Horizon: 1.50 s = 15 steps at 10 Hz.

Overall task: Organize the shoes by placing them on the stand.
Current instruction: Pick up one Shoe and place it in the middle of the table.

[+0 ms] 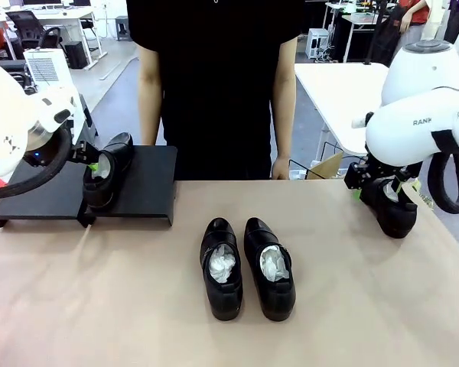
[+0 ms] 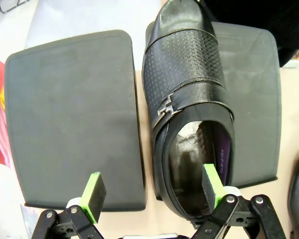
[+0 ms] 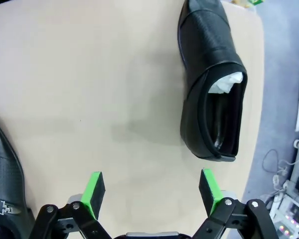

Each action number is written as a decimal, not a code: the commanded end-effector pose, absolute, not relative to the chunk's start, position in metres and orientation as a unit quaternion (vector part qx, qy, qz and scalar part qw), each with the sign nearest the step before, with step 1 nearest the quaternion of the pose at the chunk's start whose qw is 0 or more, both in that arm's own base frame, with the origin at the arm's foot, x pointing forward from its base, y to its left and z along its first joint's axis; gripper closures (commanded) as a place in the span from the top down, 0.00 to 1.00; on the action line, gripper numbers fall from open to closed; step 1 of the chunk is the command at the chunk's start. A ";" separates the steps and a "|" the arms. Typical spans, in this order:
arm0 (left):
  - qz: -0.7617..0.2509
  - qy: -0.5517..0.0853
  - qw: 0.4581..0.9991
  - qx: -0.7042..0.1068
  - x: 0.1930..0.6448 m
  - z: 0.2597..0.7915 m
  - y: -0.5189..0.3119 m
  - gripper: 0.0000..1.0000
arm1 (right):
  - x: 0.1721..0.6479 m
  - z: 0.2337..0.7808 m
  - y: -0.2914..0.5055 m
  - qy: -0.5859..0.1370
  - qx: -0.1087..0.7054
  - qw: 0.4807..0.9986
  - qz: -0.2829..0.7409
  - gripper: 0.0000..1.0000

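Right wrist view: shoe (image 3: 212, 84) lies near table (image 3: 89, 74) edge.

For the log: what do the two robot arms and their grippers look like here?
Both arms have rounded white shells: left arm, right arm with grey lettering. A thick black cable loops by each wrist. The left gripper and right gripper are black linkages tipped with green pads.

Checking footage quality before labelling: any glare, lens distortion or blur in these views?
Front view: sharp, small glints on the middle pair of shoes. Left wrist view: wide-angle lens bows the edges of the stand; the buckled shoe is crisp. Right wrist view: table edge curves; soft shadow beside the upper shoe.
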<state>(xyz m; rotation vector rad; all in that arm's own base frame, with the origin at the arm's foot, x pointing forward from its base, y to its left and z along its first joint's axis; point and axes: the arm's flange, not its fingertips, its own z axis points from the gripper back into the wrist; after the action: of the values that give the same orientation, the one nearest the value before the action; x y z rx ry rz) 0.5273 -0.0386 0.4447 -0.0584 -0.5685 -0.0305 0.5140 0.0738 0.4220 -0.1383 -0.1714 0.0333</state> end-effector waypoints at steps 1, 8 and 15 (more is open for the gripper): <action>-0.015 -0.284 0.958 -0.028 0.527 0.445 -0.036 1.00 | 0.497 0.424 0.085 -0.123 -0.065 0.987 0.075 1.00; -0.015 -0.284 0.958 -0.028 0.527 0.445 -0.036 1.00 | 0.591 0.397 0.027 -0.037 -0.007 0.997 0.072 1.00; -0.015 -0.284 0.958 -0.028 0.527 0.445 -0.036 1.00 | 0.613 0.354 0.007 0.003 -0.029 0.999 0.046 1.00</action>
<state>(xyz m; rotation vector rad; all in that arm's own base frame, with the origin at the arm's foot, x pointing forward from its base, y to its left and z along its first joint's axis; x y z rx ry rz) 0.5274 -0.0387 0.4447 -0.0584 -0.5686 -0.0306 0.6076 0.0111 0.3549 -0.0483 -0.0058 0.0979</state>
